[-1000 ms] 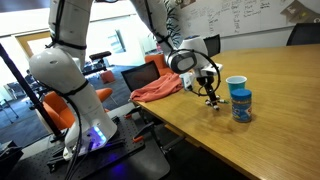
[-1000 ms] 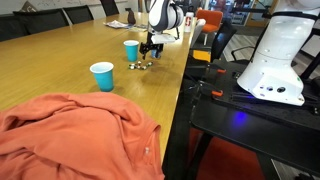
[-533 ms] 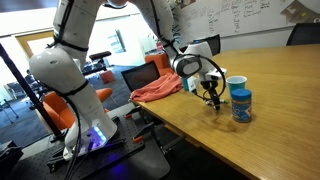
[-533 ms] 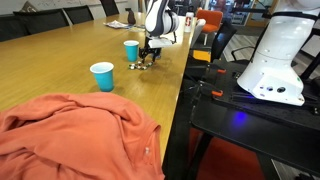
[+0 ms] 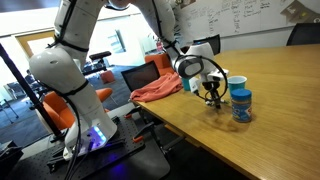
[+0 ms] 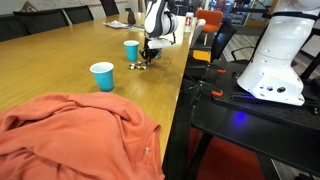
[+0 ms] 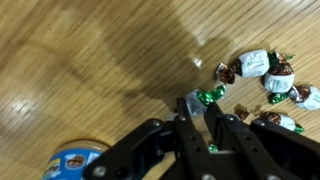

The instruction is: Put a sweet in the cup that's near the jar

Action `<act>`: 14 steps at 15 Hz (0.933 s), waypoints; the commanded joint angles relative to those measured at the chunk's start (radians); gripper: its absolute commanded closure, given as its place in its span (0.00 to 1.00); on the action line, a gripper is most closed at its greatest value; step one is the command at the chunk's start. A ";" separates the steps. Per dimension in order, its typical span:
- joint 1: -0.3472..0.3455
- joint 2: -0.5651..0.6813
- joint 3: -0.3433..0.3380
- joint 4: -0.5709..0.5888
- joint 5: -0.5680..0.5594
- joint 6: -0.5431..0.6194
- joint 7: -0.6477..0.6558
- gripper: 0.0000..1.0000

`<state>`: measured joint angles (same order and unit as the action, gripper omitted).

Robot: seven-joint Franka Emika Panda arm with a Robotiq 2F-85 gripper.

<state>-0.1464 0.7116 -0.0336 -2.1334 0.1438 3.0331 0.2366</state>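
- White robot arm [image 5: 75, 30] rises from its base off the table edge, arcs over and bends at the wrist. The black gripper [image 5: 212, 98] points down onto the wooden table [image 5: 285, 130].
- In the wrist view the gripper [image 7: 203, 108] has its jaws pinched nearly together on a green-wrapped sweet [image 7: 211, 96]. The fingertips [image 7: 190, 104] are down at the tabletop.
- Loose wrapped sweets [image 7: 252, 65] lie in a small cluster just beside the held one, on bare wood.
- Blue disposable cup stands upright near the gripper.
- Short blue jar [image 5: 241, 105] stands just beside the cup, and its label shows in a corner of the wrist view [image 7: 75, 165].
- In an exterior view the gripper [image 6: 147, 60] is low over the table, wrist roughly vertical.
- Crumpled orange cloth [image 5: 155, 90] lies at the table edge, well apart from the cup.
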 commanded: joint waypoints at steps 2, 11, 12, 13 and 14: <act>0.044 -0.009 -0.040 0.010 0.021 -0.033 0.005 0.99; 0.117 -0.332 -0.071 -0.140 0.037 0.239 0.001 0.97; 0.113 -0.351 -0.066 -0.133 0.042 0.261 0.000 0.97; 0.109 -0.361 -0.061 -0.123 0.044 0.280 -0.002 0.97; 0.109 -0.364 -0.060 -0.110 0.045 0.289 -0.003 0.97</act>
<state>-0.0411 0.4051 -0.0965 -2.2181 0.1628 3.2708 0.2428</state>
